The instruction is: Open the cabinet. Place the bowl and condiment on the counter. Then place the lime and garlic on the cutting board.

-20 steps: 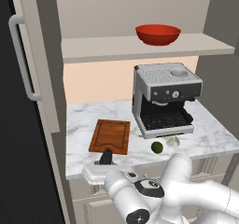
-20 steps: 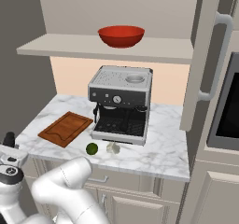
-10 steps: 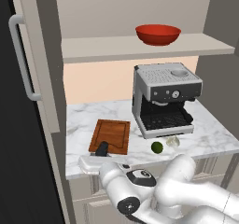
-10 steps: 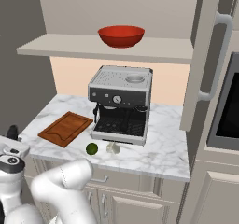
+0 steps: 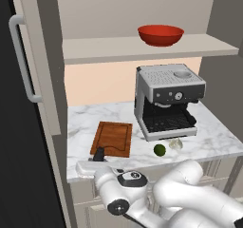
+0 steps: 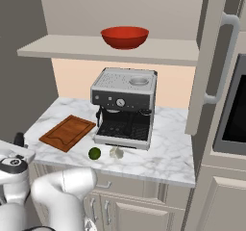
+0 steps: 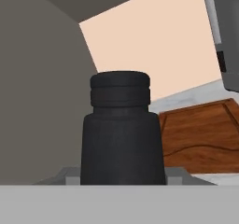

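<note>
The cabinet stands open, its door [image 5: 29, 56] swung wide to the left. On its shelf rests the red bowl [image 5: 161, 34] [image 6: 124, 36]. The black condiment [image 5: 98, 154] [image 7: 121, 134] stands upright at the counter's [image 5: 85, 122] front left edge, just in front of the cutting board [image 5: 112, 137] [image 6: 67, 132]. My gripper [image 5: 97, 162] [image 7: 122, 174] is low at that edge and shut on the bottle's base, which hides the fingertips. Further right, the lime [image 5: 159, 149] [image 6: 94, 153] and garlic [image 5: 175, 144] [image 6: 116, 152] lie side by side on the marble.
A silver coffee machine [image 5: 166, 99] [image 6: 125, 105] stands to the right of the board, just behind the lime and garlic. The right cabinet door [image 6: 216, 57] hangs open over the counter's right end. A dark oven [image 6: 235, 109] sits at far right. Drawers run below the counter.
My hand has carried the condiment forward and lowered it toward the counter. Bowl, lime and garlic have stayed put.
</note>
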{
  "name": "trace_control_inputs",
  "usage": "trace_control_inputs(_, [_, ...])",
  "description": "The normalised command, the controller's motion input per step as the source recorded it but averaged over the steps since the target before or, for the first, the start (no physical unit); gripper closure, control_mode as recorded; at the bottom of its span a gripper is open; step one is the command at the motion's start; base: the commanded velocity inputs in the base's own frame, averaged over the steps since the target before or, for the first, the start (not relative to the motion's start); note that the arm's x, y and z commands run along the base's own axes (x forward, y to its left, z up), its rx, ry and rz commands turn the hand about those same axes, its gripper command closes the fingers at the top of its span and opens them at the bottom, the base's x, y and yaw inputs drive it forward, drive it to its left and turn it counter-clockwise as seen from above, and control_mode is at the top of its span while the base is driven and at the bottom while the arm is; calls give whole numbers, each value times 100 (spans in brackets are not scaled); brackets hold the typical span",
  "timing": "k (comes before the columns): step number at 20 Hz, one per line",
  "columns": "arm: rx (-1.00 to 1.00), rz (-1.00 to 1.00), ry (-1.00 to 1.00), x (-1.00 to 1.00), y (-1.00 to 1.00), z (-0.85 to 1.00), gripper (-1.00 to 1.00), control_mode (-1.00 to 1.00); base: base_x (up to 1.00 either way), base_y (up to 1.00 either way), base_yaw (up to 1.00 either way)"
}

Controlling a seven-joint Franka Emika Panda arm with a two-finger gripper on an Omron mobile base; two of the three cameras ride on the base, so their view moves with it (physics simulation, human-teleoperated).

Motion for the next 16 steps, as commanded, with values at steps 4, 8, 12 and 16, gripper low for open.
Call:
trace_control_inputs(4, [0,0,-1,32,-2,-16,100,-100,0,0,0])
trace_control_inputs(8, [0,0,-4,31,0,-14,100,-100,0,0,0])
trace_control_inputs(12, [0,0,-4,28,1,-31,100,-100,0,0,0])
trace_control_inputs(16, [-1,0,-1,14,9,-25,100,-100,0,0,0])
